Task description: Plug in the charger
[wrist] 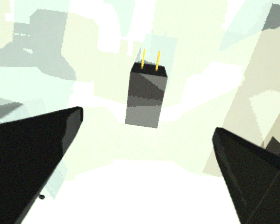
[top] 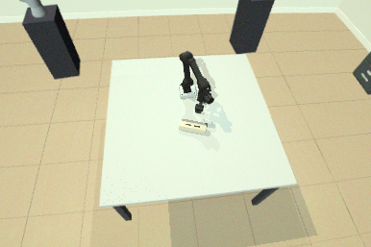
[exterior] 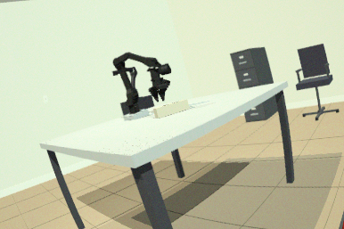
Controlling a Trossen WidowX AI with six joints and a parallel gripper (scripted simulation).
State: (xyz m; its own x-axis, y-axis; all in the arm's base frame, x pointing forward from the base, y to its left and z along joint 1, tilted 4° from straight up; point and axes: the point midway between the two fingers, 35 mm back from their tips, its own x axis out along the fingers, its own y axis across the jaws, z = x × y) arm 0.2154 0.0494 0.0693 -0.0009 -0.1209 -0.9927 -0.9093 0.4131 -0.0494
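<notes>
The charger (wrist: 146, 97) is a small dark block on the table, just behind the strip in the top view. In the wrist view its two yellow prongs (wrist: 157, 60) point to the top of the picture. My gripper (exterior: 159, 100) (wrist: 148, 123) is open and empty, pointing down above the table. In the wrist view the charger lies centrally between the fingertips and beyond them, with space on both sides. The cream power strip (top: 193, 130) (exterior: 172, 109) has dark outlet slots on top. It is not seen in the wrist view. The charger cannot be made out in the exterior view.
The arm's pale base (top: 185, 94) stands on the white table (top: 139, 160) (exterior: 111, 137), behind the strip. Dark pedestals (top: 53, 45) (top: 251, 20) stand on the floor beyond the table. A filing cabinet (exterior: 251, 70) and a chair (exterior: 313, 61) are farther off.
</notes>
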